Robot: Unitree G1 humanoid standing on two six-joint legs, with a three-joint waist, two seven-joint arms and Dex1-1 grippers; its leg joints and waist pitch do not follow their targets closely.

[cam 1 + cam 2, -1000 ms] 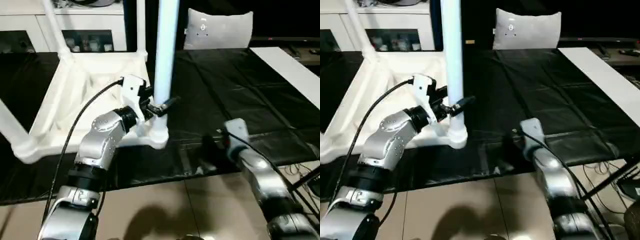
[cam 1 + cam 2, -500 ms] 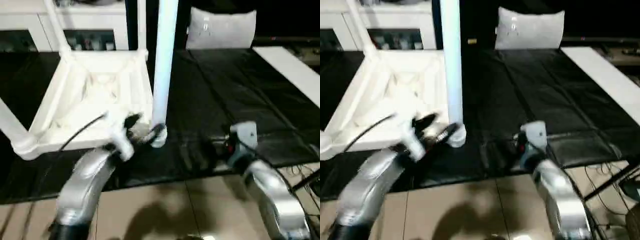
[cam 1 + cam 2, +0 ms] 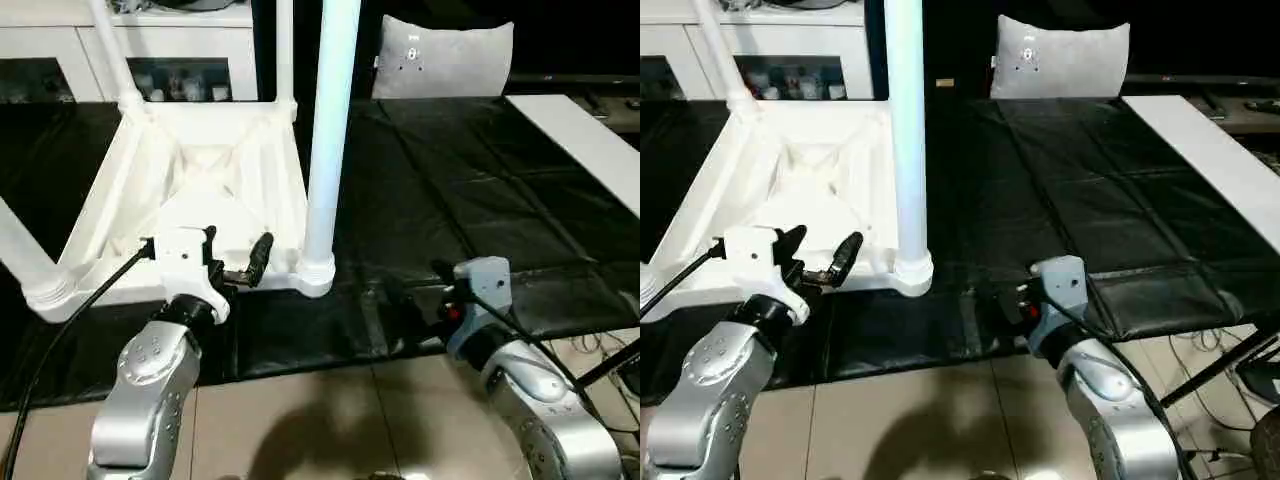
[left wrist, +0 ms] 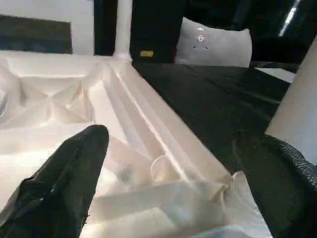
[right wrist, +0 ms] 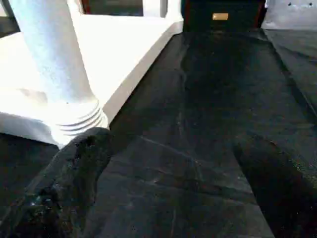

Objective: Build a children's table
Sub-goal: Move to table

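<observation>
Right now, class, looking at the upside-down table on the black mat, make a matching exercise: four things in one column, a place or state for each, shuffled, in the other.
1 tabletop
2 nearest leg
3 grey cushion
4 left gripper

A upright in a corner socket
B far side of the mat
C lying ribbed side up
D jaws open, holding nothing

Pairs: 1-C, 2-A, 3-B, 4-D

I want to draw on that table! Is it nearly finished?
Nearly. The tabletop lies upside down on the black mat, and legs stand in all four corner sockets. Both the left gripper and right gripper are open and empty. What's left: flipping it upright.
</observation>
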